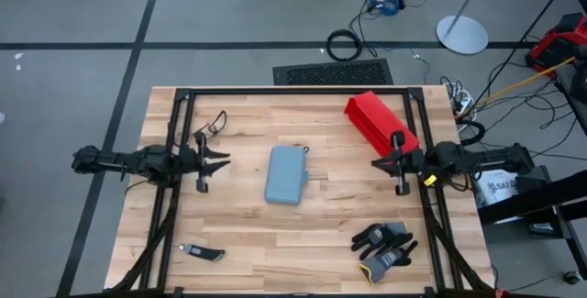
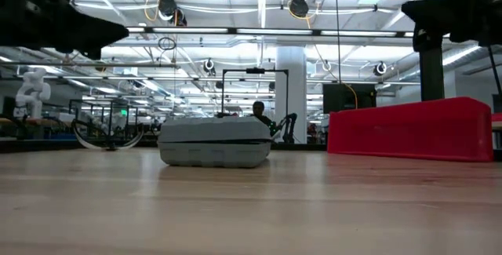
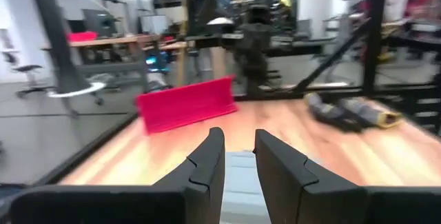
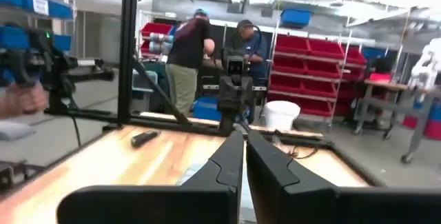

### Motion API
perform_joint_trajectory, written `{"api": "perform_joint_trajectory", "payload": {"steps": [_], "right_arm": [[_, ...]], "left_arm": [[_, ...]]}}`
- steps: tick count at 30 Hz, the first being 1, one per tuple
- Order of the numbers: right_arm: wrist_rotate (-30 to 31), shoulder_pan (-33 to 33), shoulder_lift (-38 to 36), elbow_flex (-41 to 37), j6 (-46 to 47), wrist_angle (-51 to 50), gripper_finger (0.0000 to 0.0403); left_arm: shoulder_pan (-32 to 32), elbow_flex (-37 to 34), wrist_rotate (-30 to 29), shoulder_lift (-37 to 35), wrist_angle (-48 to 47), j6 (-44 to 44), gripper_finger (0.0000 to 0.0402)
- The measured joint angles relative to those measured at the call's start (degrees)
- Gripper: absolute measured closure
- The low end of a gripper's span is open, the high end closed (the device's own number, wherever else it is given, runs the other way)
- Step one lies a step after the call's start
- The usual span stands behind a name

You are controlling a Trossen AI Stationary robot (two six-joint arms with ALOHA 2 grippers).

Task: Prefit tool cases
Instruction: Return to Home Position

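The grey-blue tool case [image 1: 286, 175] lies shut and flat on the wooden table [image 1: 248, 225], near its middle. It also shows in the low view [image 2: 216, 143] and just beyond my left fingers [image 3: 241, 176]. My left gripper [image 1: 216, 162] hangs above the table to the case's left and points level at it, open with a narrow gap [image 3: 239, 136] and nothing between the fingers. My right gripper [image 1: 380, 162] hangs to the case's right, points level toward it, and is shut and empty [image 4: 244, 136]. Neither touches the case.
A red open bin [image 1: 378, 124] stands at the back right, close behind my right gripper. A pair of black-and-grey gloves [image 1: 385, 248] lies near the front right. A small dark hand tool [image 1: 204, 253] lies at the front left, and a pair of glasses at the back left.
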Motion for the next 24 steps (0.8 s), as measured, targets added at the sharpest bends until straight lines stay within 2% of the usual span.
{"api": "perform_joint_trajectory", "payload": {"steps": [5,10,13,24], "right_arm": [[1.83,-0.75,0.60,-0.09,-4.00,-2.59,0.0390],[1.05,-0.62,0.59,-0.02,-2.10,-6.82,0.0390],[1.06,-0.63,0.57,0.00,-1.45,-9.96,0.0390],[1.32,-0.62,0.57,-0.02,0.74,-11.25,0.0390]], "left_arm": [[2.51,0.00,-0.81,0.55,-0.16,1.95,0.0316],[2.84,0.00,4.87,1.81,-1.10,0.85,0.0316],[2.84,0.00,6.28,2.85,-1.37,0.92,0.0316],[2.84,0.00,6.23,3.52,-1.44,1.03,0.0316]]}}
